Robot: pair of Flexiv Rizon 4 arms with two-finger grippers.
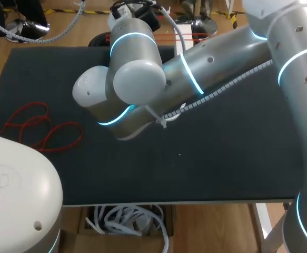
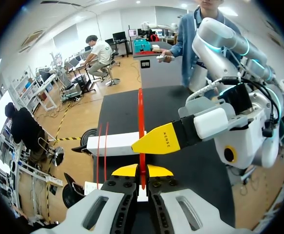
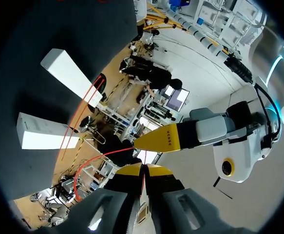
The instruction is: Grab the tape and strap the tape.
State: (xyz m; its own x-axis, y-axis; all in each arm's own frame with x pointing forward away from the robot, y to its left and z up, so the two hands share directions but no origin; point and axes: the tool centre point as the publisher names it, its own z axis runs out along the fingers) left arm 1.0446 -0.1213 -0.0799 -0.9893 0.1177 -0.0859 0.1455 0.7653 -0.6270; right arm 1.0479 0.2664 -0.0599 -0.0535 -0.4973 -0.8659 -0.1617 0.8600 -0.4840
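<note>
In the left wrist view a red tape runs straight ahead over the black table from my left gripper, whose yellow tips are shut on it. My right gripper crosses just ahead of them, its yellow tip against the tape. In the right wrist view my right gripper is shut on a thin red tape that curves away toward two white blocks. My left gripper lies close ahead of it. In the head view both grippers are out of view past the top edge.
A loose tangle of red tapes lies on the black table at the left. A white block with red lines stretched to it stands at the far edge. My right arm spans the table from the right.
</note>
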